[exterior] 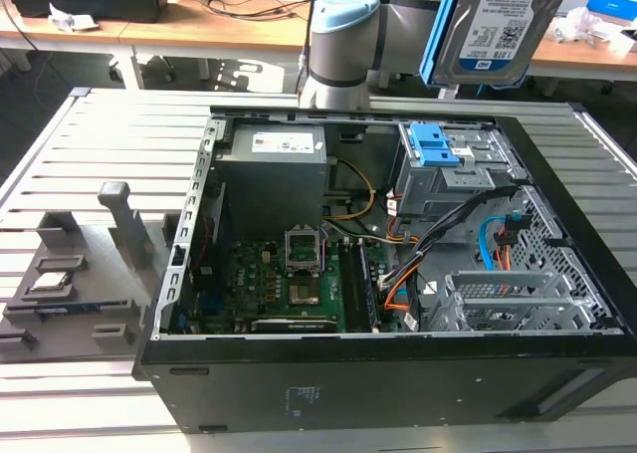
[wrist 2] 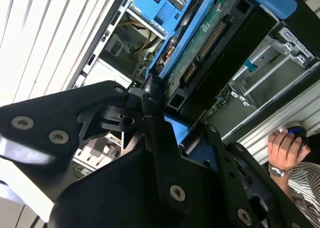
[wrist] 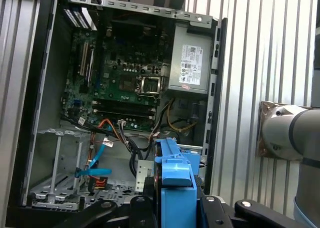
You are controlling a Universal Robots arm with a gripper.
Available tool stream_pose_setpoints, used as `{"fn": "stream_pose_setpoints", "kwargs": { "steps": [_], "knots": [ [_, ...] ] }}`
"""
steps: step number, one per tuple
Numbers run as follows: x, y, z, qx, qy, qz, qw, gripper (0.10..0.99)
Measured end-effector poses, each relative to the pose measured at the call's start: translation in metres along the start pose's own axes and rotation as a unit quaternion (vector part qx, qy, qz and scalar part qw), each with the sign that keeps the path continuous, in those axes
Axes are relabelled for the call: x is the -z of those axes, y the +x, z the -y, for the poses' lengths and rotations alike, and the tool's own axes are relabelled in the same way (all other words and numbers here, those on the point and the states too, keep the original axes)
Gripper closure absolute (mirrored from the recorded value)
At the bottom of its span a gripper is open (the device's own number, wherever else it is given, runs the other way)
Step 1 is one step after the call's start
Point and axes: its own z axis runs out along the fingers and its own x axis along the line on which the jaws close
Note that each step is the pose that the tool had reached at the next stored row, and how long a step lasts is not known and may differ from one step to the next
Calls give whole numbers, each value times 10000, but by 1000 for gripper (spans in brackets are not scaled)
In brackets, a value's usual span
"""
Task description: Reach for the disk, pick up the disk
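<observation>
Because the big black open-sided computer case (exterior: 378, 383) fills the middle of the exterior view, lying on the slatted grey metal table (exterior: 100, 134), what matters is what hangs above its far edge. The grey and pale-blue robot arm (exterior: 343, 35) stands at the upper middle of that frame. Just to the exterior view's right of it, at the upper right, is the disk (exterior: 503, 20), a flat rectangular silver hard drive with a white-and-blue label and a bright blue plastic side bracket (exterior: 441, 35). It is up in the air, clear of the case and above the blue-latched drive bay (exterior: 438, 149), standing on edge with its label toward the camera.

In both wrist views the disk sits directly between the jaws of the black gripper (wrist: 175, 203). The fingers (wrist: 206, 208) press in on either side of the blue bracket, pinching it. In the second wrist view the drive's green circuit-board underside (wrist 2: 200, 47) runs lengthwise away from the jaws, so its long axis seems to point straight out from the gripper. The lift looks already made.
</observation>
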Motion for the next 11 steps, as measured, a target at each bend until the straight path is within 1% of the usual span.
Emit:
{"fn": "stream_pose_setpoints", "kwargs": {
  "steps": [8,11],
  "knots": [
    [7,143,-16,0,0,0,10000,722],
    [10,213,-24,0,0,0,10000,722]
  ]
}}
